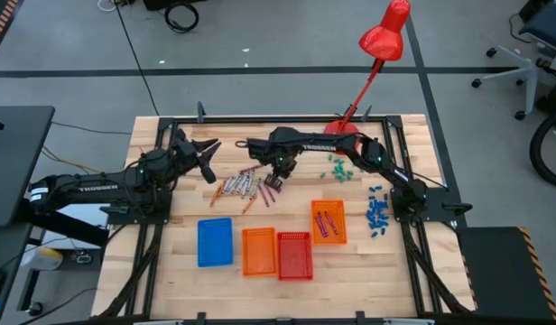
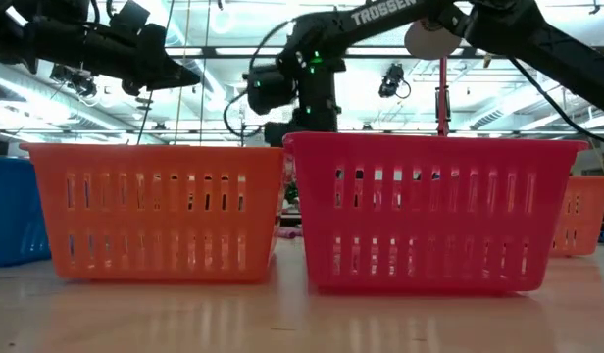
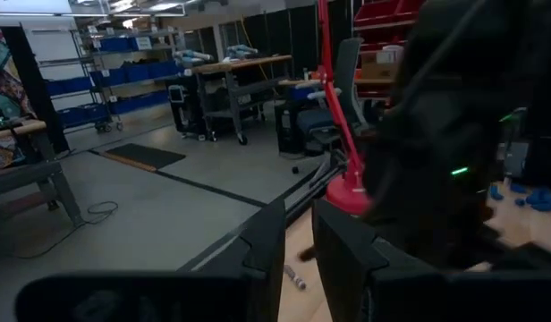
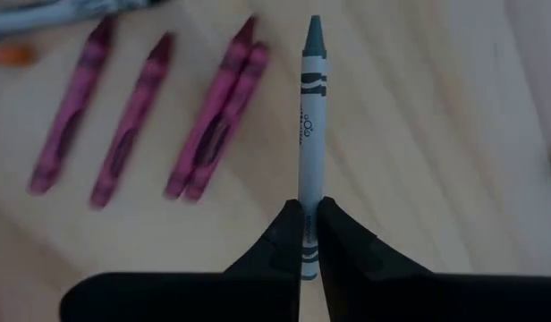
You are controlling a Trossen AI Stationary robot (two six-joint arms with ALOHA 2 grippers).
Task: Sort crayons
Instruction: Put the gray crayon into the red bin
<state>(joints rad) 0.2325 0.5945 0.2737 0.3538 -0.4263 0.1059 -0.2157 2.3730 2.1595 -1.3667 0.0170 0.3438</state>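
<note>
The worktop (image 1: 179, 271) was pale wood planking, smooth and faintly glossy, filling the middle of the high view inside a dark metal frame. A red desk lamp (image 1: 384, 32) with a rounded shade leaned in from the upper right.

Along the lower centre stood four slotted plastic trays, rigid and thin-walled: a blue tray (image 1: 215, 242), an orange tray (image 1: 258, 251), a red tray (image 1: 294, 255) and, further right, a second orange tray (image 1: 328, 221) that already held a few purple sticks.

The crayons (image 1: 244, 187) lay in a loose heap at the centre of the high view, just left of the right end effector (image 1: 274, 177). In the right wrist view that end effector was pinched tight on the blunt end of a grey-white crayon (image 4: 311, 134), its paper wrapper printed and matte, its cone tip pointing to the top of the frame. Four magenta crayons (image 4: 132, 116) lay flat in the upper left of that view.

A crayon looked light, stiff and brittle: wax that would likely snap under a hard squeeze. The paper sleeve should give friction, so mid-barrel seemed the safer hold; an end grip like this one might let it pivot.

The left end effector (image 1: 208, 147) hung above the worktop at the upper left of the heap, its fingers only narrowly parted and empty.
</note>
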